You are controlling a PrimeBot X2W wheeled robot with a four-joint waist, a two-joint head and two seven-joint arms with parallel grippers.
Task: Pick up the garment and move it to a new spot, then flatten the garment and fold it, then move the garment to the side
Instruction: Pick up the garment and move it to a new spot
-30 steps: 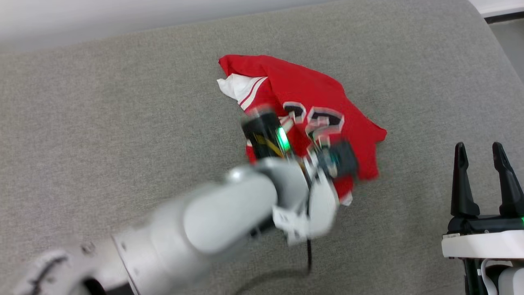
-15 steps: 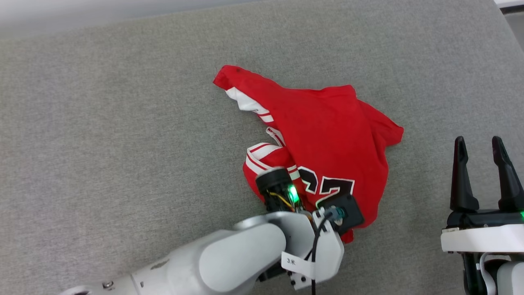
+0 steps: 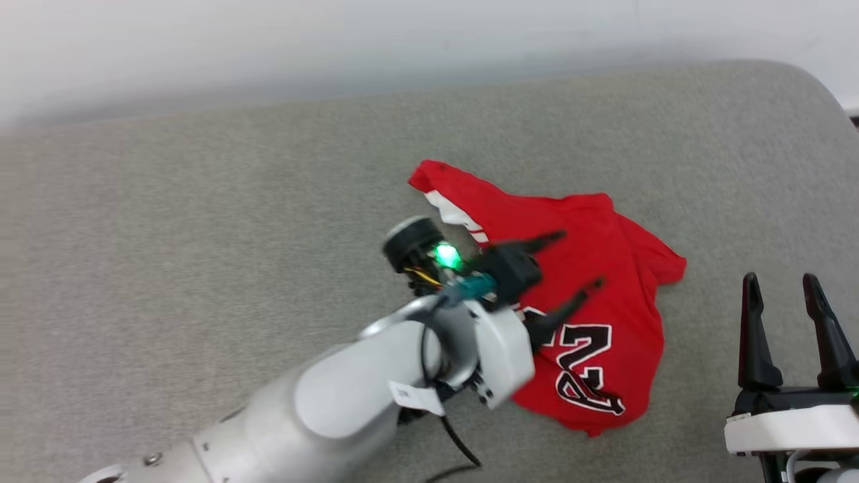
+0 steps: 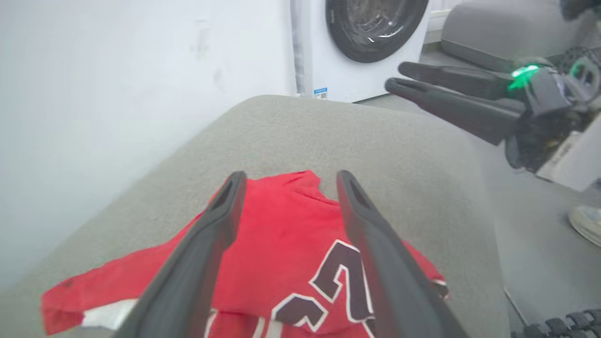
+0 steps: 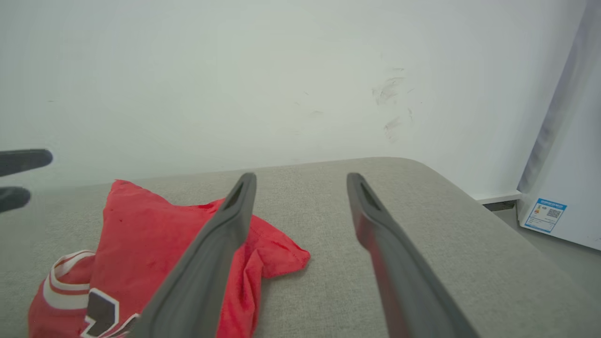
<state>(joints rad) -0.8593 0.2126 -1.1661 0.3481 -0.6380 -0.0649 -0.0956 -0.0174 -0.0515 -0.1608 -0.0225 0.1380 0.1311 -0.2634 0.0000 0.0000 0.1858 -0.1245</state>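
The garment (image 3: 604, 315), a red jersey with white striped sleeve trim and a black number, lies crumpled on the grey cushion (image 3: 201, 235), right of centre. My left gripper (image 3: 578, 260) hovers just above it, open, with nothing between its fingers. The left wrist view looks down past that gripper (image 4: 291, 176) onto the garment (image 4: 281, 244), number facing up. My right gripper (image 3: 780, 280) stands open at the lower right, clear of the cloth. In the right wrist view, the gripper (image 5: 301, 176) points at the wall and the garment (image 5: 141, 234) lies to its left.
The cushion's rounded right edge (image 3: 825, 100) drops to the floor. A white wall (image 3: 402, 40) runs behind it. The left wrist view shows a washing machine (image 4: 375, 28), another grey cushion (image 4: 493, 28) and a pale shoe (image 4: 587, 225) on the floor.
My left gripper has opened and let go of the garment, then risen above it. The garment now lies loose with its number up. The head camera has shifted too.
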